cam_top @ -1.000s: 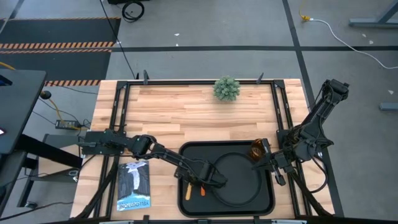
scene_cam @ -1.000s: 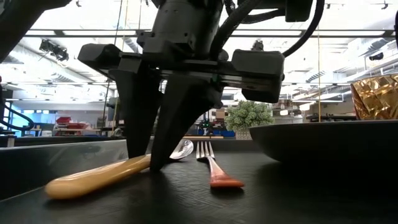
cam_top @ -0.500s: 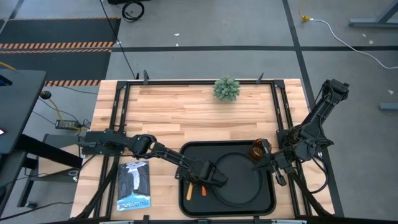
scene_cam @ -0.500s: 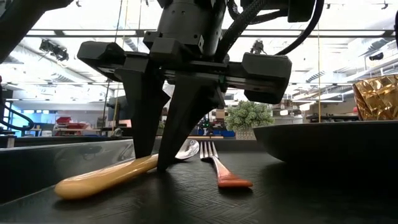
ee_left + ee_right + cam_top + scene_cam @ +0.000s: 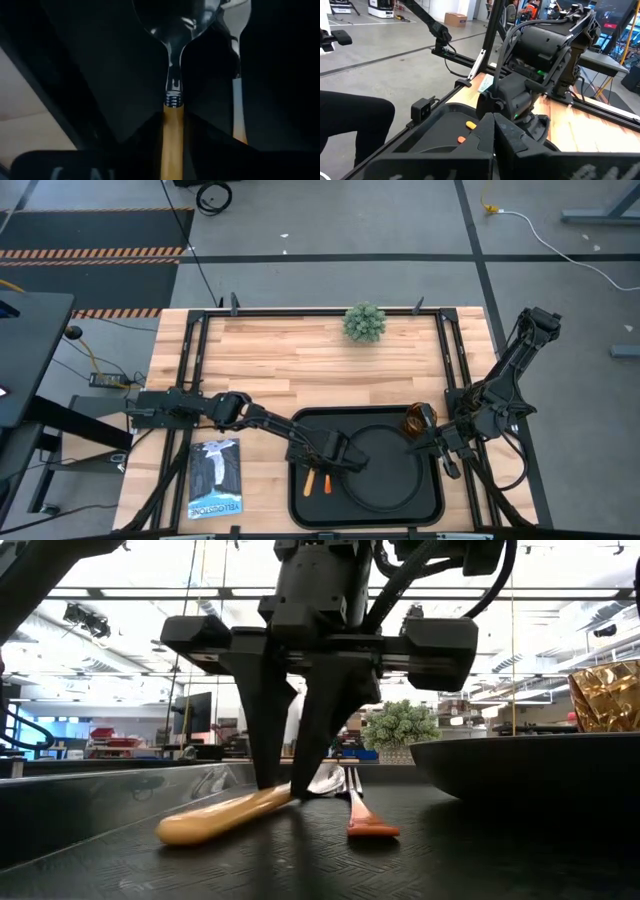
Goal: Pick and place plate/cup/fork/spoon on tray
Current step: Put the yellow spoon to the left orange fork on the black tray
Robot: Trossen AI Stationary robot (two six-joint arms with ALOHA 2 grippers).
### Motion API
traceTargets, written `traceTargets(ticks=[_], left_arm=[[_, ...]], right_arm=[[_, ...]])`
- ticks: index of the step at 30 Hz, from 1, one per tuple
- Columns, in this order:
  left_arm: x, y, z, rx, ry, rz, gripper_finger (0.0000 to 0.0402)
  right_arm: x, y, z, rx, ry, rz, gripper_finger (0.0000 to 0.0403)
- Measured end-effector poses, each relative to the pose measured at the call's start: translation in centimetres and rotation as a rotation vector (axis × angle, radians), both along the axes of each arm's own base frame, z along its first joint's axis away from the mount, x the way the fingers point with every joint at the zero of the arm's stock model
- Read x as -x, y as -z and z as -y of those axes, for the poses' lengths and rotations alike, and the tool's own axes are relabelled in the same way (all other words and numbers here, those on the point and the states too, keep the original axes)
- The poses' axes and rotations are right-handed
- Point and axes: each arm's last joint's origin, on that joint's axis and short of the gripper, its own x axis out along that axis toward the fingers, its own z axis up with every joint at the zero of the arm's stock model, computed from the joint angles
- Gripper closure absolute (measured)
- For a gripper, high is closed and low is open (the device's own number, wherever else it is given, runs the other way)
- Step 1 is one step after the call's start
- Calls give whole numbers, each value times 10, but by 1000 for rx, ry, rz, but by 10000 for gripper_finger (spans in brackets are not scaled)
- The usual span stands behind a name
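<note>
The black tray [image 5: 365, 413] lies on the near part of the wooden table. It holds the round black plate [image 5: 390, 472], the amber cup [image 5: 413, 422] at its far right corner, the fork [image 5: 352, 802] and the spoon [image 5: 230, 814]. The fork and spoon lie side by side left of the plate. My left gripper [image 5: 283, 786] reaches down onto the tray and is shut on the spoon. My right gripper [image 5: 421, 442] hangs shut and empty over the tray's right edge, just near of the cup. My left gripper pinches the spoon's yellow handle [image 5: 172, 117] between its two fingers [image 5: 262, 755], just behind the silver neck. The fingers come from above, pointing down, and lie across the handle. The handle's free end [image 5: 175, 831] rests on the tray floor, and the bowl [image 5: 175, 22] points away.
A small green plant [image 5: 364, 322] stands at the table's far edge. A printed booklet [image 5: 215, 477] lies left of the tray. Black frame rails [image 5: 196, 350] run along the table's sides. A person's dark-clad leg [image 5: 350, 120] shows at the table's near side.
My left gripper has stayed shut on the spoon and shifted a little toward the far edge. The spoon has slid along the tray floor, its handle end drawing closer to the fork.
</note>
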Motion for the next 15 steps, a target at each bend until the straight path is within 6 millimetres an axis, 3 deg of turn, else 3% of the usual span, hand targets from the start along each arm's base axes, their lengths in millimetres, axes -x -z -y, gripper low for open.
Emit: traceTargets(ticks=[15], left_arm=[[-2, 0, 1, -28, -136, 18, 313]], right_arm=[[0, 0, 0, 0, 0, 0, 396]])
